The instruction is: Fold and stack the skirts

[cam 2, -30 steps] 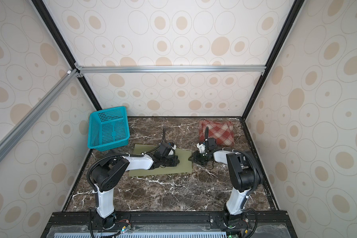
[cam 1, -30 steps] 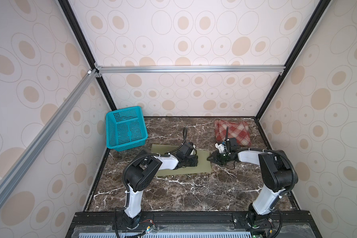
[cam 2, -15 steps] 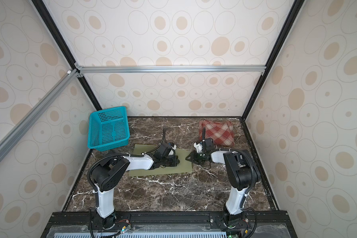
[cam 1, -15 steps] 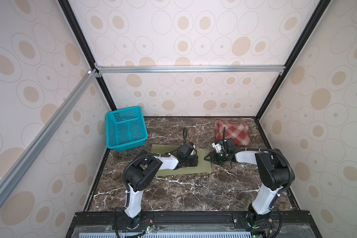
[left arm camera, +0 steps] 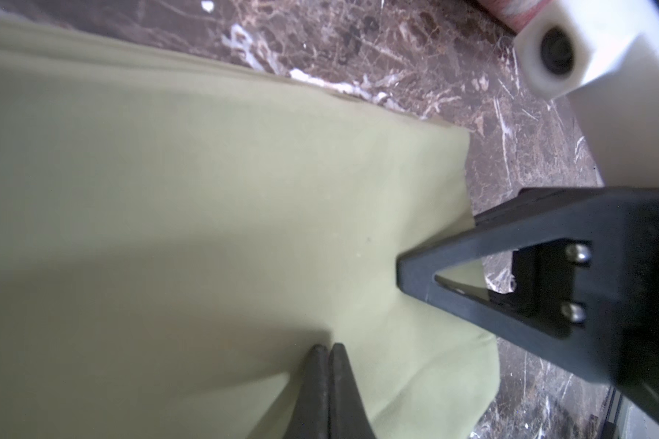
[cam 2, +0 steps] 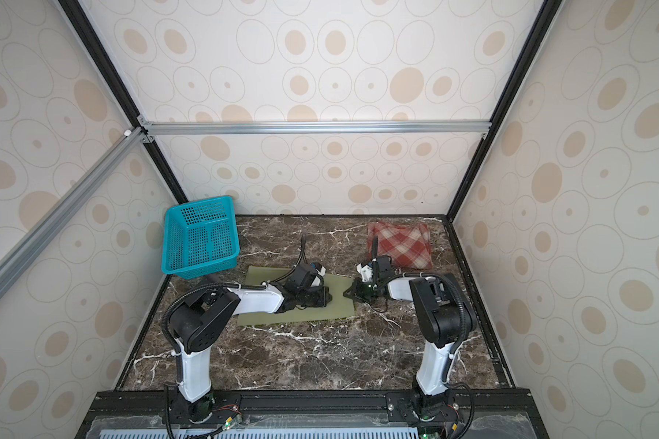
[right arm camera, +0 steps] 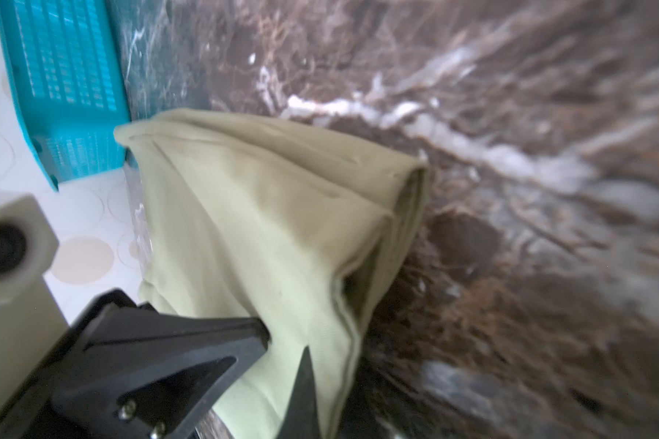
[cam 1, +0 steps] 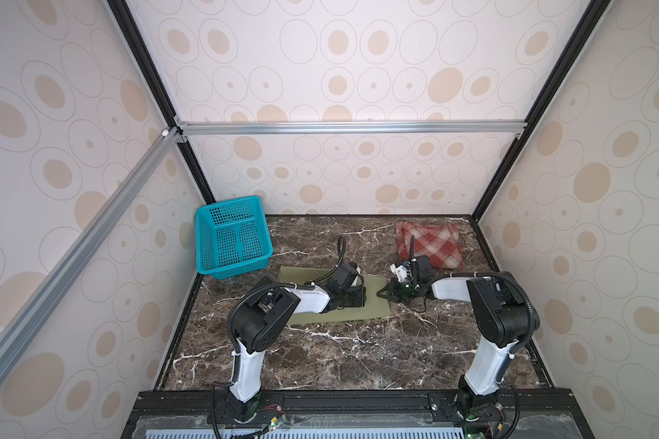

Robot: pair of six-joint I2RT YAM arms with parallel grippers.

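The green skirt [cam 1: 301, 273] lies flat on the table [cam 1: 339, 361], and one corner is just beside the basket [cam 1: 233, 237]. The right gripper [right arm camera: 286, 349] is clamped on the skirt edge farthest from the basket, and this edge is lifted a little. The left gripper [left arm camera: 328, 347] has its jaws together, tips on the cloth; if it pinches any cloth, I cannot tell. The plaid skirt [cam 1: 428, 245] lies well apart from the basket, by the back wall. In front of the basket the marble is wide and bare.
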